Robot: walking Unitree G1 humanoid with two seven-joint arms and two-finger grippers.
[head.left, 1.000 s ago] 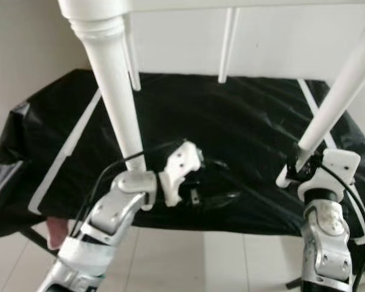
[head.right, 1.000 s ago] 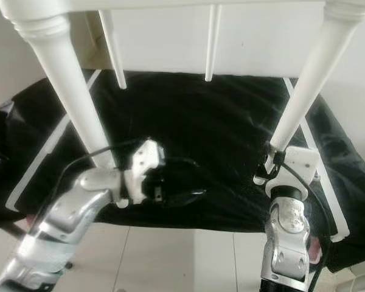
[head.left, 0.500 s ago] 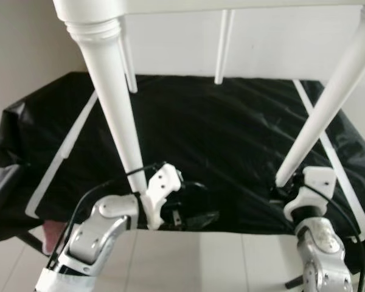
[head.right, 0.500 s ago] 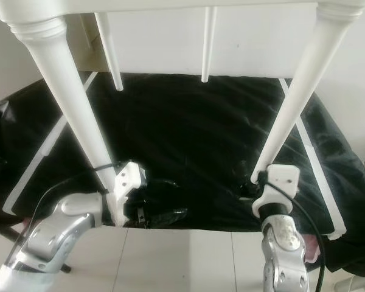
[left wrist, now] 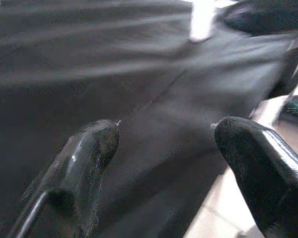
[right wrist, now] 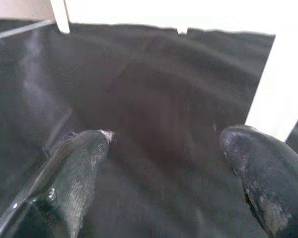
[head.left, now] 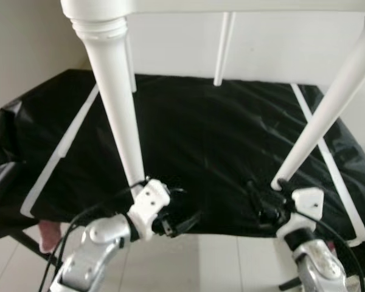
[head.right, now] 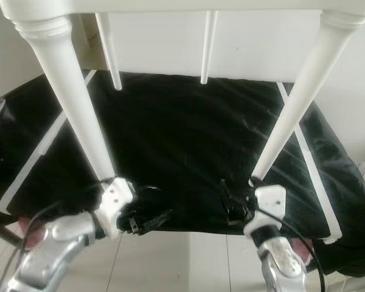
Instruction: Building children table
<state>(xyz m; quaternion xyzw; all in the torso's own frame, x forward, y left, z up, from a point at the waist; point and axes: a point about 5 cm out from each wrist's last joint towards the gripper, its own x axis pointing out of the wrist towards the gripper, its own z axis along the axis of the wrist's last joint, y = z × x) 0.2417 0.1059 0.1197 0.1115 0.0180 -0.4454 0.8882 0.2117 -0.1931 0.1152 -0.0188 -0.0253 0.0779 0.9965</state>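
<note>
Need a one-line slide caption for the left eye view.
White table standing on a black sheet, left gripper and right gripper open at its two near legs.

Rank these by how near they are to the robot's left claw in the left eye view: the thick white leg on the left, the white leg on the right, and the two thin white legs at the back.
From the left gripper:
1. Thick left table leg, right beside it, its foot by the gripper's white mount.
2. Right table leg, across the black sheet, by the right gripper.
3. Two thin back legs, farthest, at the sheet's far edge.
</note>
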